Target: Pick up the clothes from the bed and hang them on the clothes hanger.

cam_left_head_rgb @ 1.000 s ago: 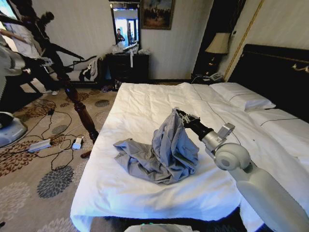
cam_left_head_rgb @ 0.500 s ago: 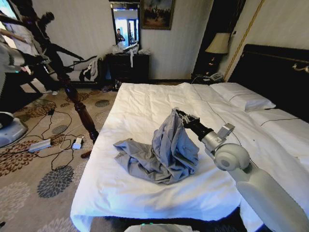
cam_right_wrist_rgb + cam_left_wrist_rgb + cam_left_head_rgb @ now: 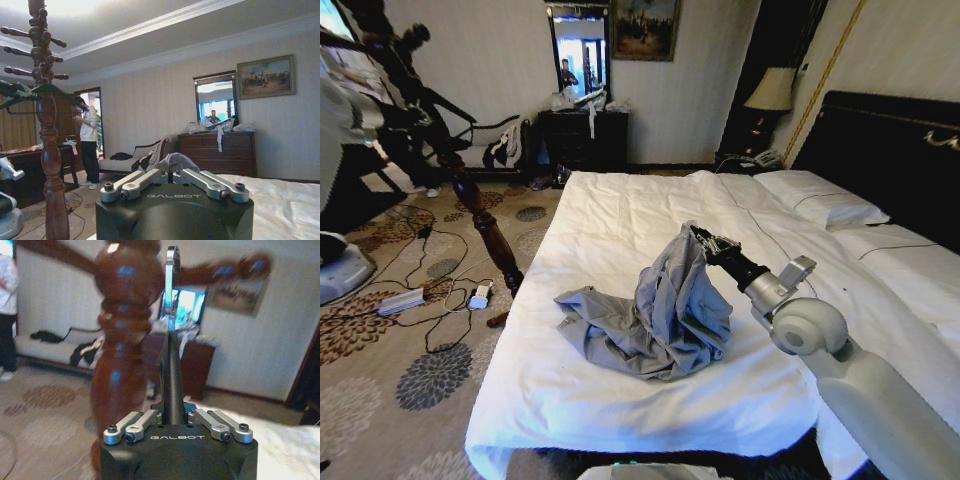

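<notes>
One garment, the clothes [image 3: 655, 315], lies at frame centre on the bed [image 3: 610, 215], its peak drawn up toward the right gripper [image 3: 698, 238]. Jaws closed on that peak of cloth; the rest trails lower left, still resting on the sheet. Right arm reaches in from lower right, forearm slanted upward. The clothes hanger [image 3: 470, 190] is at upper left, in the left gripper [image 3: 172, 255], whose jaws are closed on it.
</notes>
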### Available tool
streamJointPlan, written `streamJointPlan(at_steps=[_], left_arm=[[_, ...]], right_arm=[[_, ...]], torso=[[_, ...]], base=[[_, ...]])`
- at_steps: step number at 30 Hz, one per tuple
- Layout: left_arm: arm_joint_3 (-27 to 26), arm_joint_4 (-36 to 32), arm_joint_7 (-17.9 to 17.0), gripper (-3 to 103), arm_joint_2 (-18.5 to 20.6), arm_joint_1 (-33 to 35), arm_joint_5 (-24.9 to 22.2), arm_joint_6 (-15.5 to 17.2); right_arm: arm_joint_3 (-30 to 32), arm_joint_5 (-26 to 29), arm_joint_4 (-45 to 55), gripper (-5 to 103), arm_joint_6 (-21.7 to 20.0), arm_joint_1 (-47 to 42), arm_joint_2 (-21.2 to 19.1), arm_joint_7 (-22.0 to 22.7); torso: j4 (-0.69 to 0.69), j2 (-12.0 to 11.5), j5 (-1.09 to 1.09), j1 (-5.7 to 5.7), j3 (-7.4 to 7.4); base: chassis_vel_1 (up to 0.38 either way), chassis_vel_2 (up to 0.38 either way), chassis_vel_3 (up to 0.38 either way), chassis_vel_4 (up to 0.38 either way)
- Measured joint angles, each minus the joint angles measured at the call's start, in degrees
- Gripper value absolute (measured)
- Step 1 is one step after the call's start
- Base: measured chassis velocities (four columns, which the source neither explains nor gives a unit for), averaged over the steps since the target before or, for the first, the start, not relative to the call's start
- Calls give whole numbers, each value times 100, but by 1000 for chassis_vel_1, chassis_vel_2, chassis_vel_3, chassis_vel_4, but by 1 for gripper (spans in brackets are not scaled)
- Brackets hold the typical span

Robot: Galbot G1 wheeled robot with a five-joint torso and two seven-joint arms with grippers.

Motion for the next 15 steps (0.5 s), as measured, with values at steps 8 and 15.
streamJointPlan(at_steps=[8, 15], left_arm=[[-109, -842, -15, 16, 238, 62, -313, -235], [-514, -1833, -124, 16, 535, 398, -675, -334]], right_arm=[[58, 48, 79, 0, -9, -42, -27, 10], [152, 161, 98, 0, -36, -164, -55, 93]], torso=[[0, -1, -4, 1, 1], [-6, 1, 7, -1, -2]], base=[[0, 0, 0, 0], [0, 0, 0, 0]])
